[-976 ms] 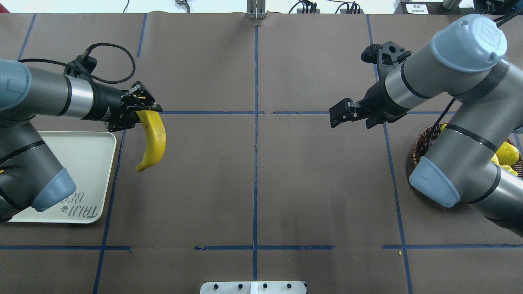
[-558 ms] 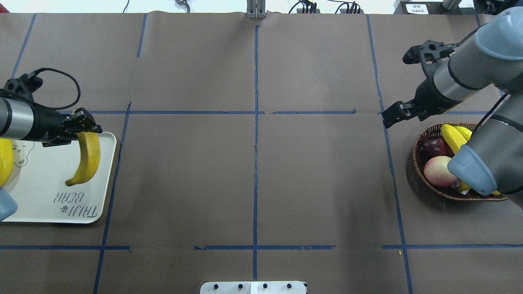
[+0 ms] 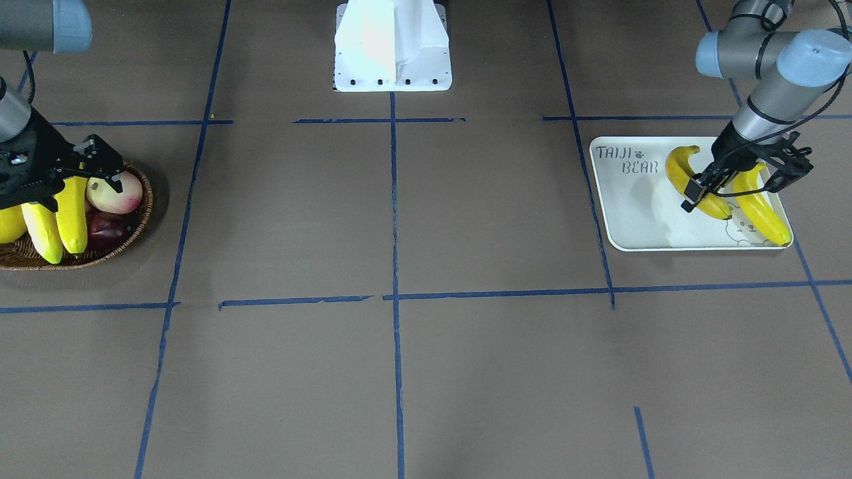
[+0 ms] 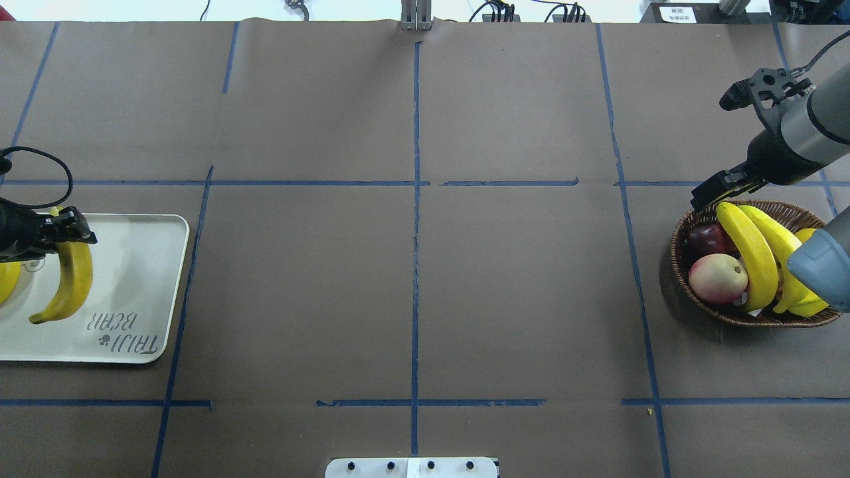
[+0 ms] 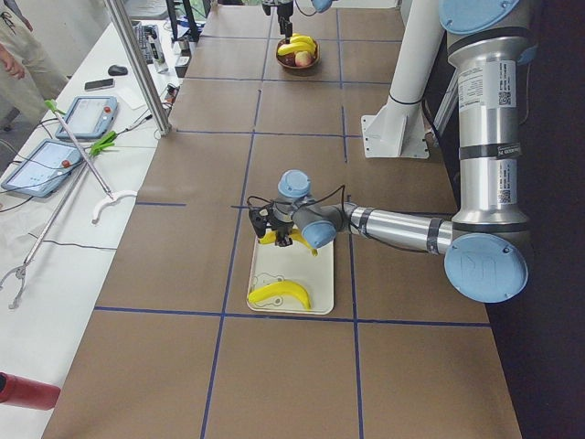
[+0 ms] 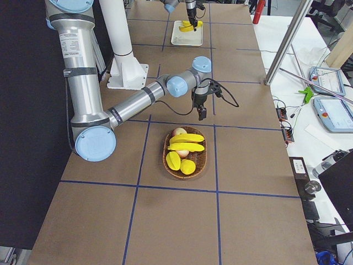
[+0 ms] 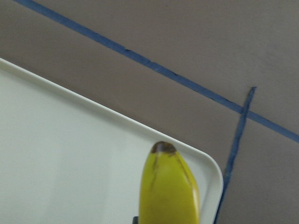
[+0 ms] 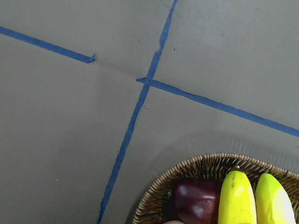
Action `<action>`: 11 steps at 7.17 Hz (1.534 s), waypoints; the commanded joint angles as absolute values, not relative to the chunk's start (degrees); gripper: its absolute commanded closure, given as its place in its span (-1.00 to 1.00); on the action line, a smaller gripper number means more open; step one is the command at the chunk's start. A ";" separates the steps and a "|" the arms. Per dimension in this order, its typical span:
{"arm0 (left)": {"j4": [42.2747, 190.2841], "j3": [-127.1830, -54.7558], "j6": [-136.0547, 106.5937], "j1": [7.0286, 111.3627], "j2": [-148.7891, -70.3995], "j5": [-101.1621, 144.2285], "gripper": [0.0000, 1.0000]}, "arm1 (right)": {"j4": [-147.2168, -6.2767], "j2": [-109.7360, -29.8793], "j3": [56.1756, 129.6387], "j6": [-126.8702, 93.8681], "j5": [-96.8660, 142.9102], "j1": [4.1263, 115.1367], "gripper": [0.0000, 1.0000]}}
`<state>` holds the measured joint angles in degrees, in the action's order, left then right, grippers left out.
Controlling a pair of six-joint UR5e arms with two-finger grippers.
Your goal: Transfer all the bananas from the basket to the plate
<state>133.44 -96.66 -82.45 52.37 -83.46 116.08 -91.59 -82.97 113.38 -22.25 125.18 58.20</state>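
Left end effector (image 4: 66, 234) clamps a curved yellow banana (image 4: 70, 282) over the white rectangular plate (image 4: 133, 279) (another banana (image 3: 765, 207) lies there). Two bananas (image 4: 754, 259) are still to come from the brown wicker basket (image 4: 724, 315).

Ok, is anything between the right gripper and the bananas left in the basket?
Nothing visible. The right gripper hovers at the brown woven wicker basket's far rim; the two long yellow bananas lie uncovered on top of the other fruit.
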 commanded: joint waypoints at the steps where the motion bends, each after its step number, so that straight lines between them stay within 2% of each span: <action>1: 133.50 -91.16 -81.57 55.53 -83.93 116.02 0.63 | -91.50 -83.06 113.38 -21.97 125.42 58.27 -0.99; 2: 133.59 -90.62 -79.30 56.16 -83.94 116.02 0.40 | -91.49 -83.06 113.38 -21.97 125.42 58.27 -0.99; 4: 133.51 -90.26 -72.01 58.78 -83.50 116.45 -0.99 | -91.49 -83.06 113.47 -21.97 125.42 58.27 -0.99; 6: 132.81 -90.70 -66.49 62.38 -83.50 119.68 -1.00 | -91.41 -83.14 113.38 -21.89 125.33 58.36 -0.99; 8: 131.75 -94.46 -68.36 66.61 -85.77 128.38 -1.00 | -90.45 -85.67 114.86 -21.62 125.77 59.06 -0.99; 11: 132.89 -98.44 -75.32 65.13 -89.73 128.41 -1.00 | -76.25 -98.75 115.05 -20.74 125.77 59.76 -0.99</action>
